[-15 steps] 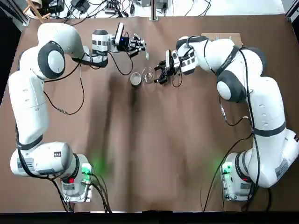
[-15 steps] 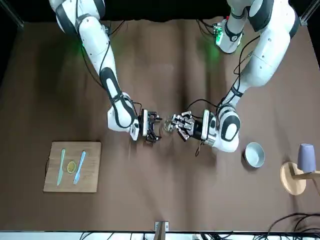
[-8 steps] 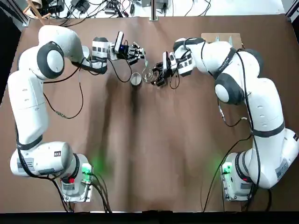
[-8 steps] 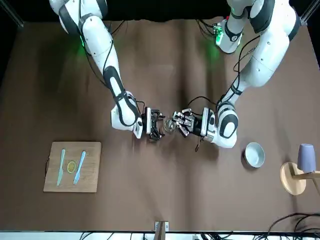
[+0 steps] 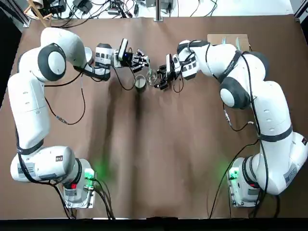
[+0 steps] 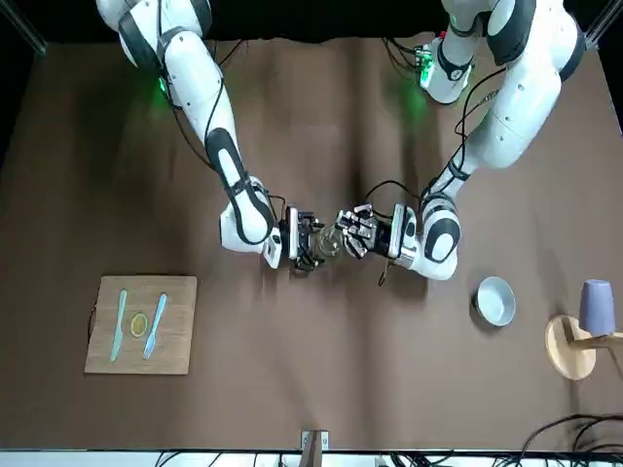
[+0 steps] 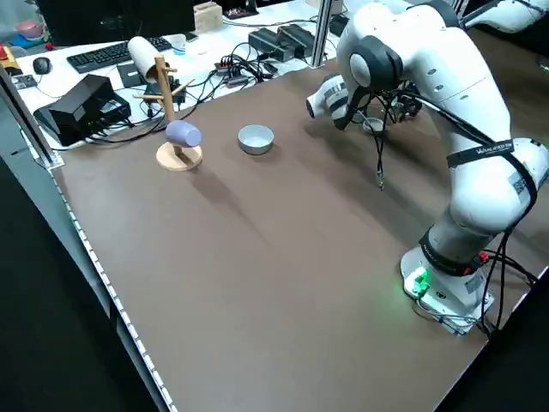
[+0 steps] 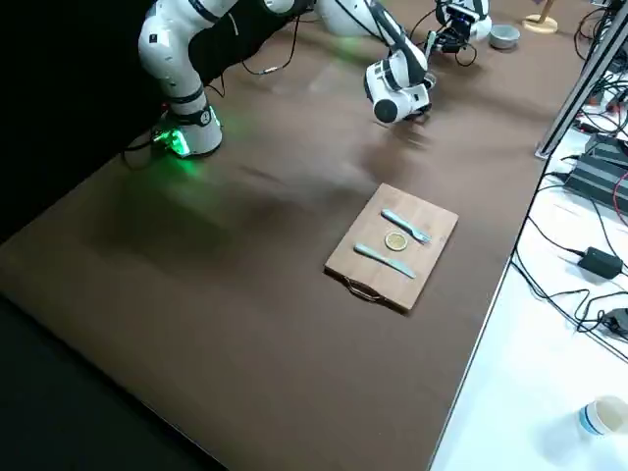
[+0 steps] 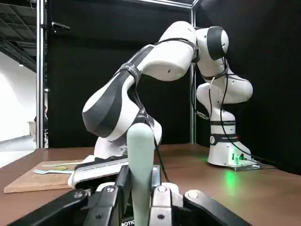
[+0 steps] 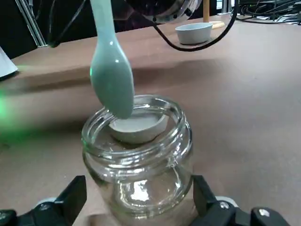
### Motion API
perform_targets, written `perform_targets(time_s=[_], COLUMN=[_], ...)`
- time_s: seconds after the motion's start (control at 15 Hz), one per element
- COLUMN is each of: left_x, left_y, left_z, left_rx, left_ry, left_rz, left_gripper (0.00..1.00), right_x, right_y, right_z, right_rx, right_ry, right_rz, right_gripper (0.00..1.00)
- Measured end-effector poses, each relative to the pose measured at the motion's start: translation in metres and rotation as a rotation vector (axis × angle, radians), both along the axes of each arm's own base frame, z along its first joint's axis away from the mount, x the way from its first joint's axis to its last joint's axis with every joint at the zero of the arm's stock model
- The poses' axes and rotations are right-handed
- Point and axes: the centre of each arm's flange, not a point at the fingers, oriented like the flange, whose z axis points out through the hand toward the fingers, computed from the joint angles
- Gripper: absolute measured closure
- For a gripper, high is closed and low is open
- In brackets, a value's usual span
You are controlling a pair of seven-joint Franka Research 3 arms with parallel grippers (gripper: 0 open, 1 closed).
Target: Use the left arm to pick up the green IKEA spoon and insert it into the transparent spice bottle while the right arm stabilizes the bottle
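Here's the left gripper [image 9: 141, 176], reaching in at about 11 o'clock of the jar [image 10: 141, 188] in the top view, its fingers clamped on the spoon [image 10: 113, 70]. The spoon hangs bowl-down, slightly tilted, its tip right at the jar's mouth. The right gripper [image 10: 139, 193] is low at 3 o'clock, wrist reaching sideways, fingers apart with the jar between them; a gap shows on one side, and I can't tell whether the other finger touches. On the left gripper's body a label [image 9: 128, 222] shows part of a word, "BOTI"; lettering on the left arm's dark band [image 7: 480, 153] is too small to read. Around the jar now: the cap [image 5: 140, 82] sits just beside it, towards 8 o'clock in the top view, the closest thing to the work. Switch to the front view: the bowl [image 6: 495, 302] is at 4 o'clock, and farther out that way a wooden stand [image 6: 569, 348] carries a purple cup [image 6: 597, 308]. Well apart at 8 o'clock lies the board [image 6: 140, 360], holding knife [image 6: 119, 325], lemon slice [image 6: 139, 325] and fork [image 6: 156, 326].
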Motion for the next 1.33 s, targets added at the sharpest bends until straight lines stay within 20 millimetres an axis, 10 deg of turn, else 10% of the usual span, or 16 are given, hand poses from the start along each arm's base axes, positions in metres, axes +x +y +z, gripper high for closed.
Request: perform_targets(time_s=[1.0,1.33], left_x=[-0.005,0.0], left_y=[-0.004,-0.003], left_z=[-0.02,-0.019], left_rx=[0.033,0.045], left_ry=[-0.059,-0.069], left_rz=[0.027,0.039], left_gripper=[0.78,0.37], right_x=[0.002,0.002], right_y=[0.005,0.005], right_z=[0.002,0.002], right_rx=[0.007,0.007], right_ry=[-0.008,-0.008], right_rz=[0.003,0.004], right_gripper=[0.0,0.0])
